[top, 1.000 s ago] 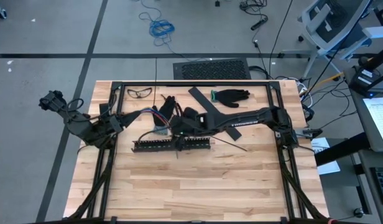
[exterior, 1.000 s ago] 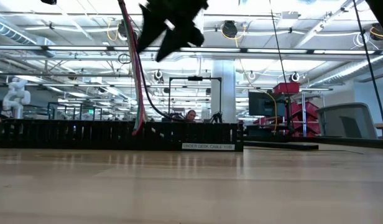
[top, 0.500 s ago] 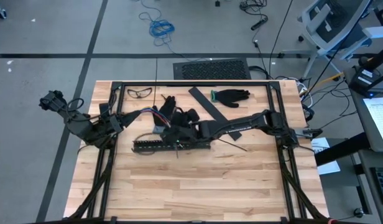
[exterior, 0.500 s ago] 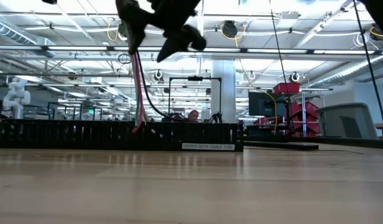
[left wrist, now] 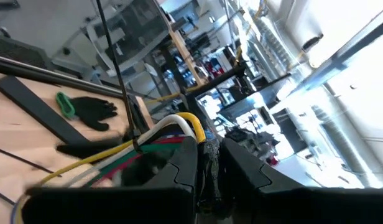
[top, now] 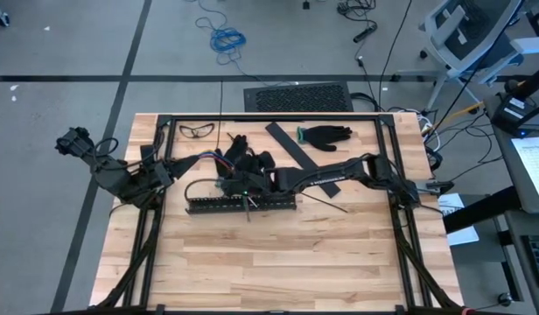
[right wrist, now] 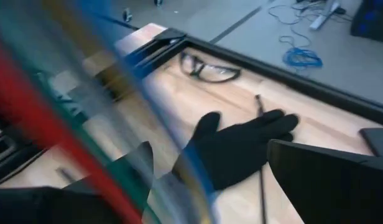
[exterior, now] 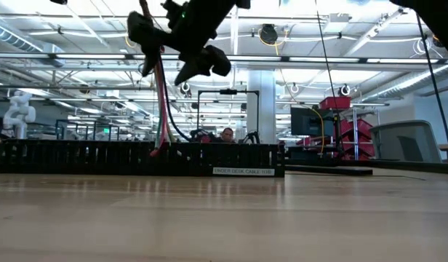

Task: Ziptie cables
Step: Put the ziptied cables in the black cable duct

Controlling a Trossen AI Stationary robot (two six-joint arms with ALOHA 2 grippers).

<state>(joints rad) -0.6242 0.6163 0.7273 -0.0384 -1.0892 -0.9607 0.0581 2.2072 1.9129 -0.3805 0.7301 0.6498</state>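
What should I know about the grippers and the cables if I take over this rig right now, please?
Left gripper: shut on the cables, holding one end near the table's left side.
Right gripper: open, fingers either side of the raised cables above the black slotted strip, not gripping.
Cables: they run from the left gripper across to the middle of the table and hang down to the strip.
Done: the bundle is gathered and lifted.
Left: a black ziptie is already looped around the cables, so pulling it tight remains.
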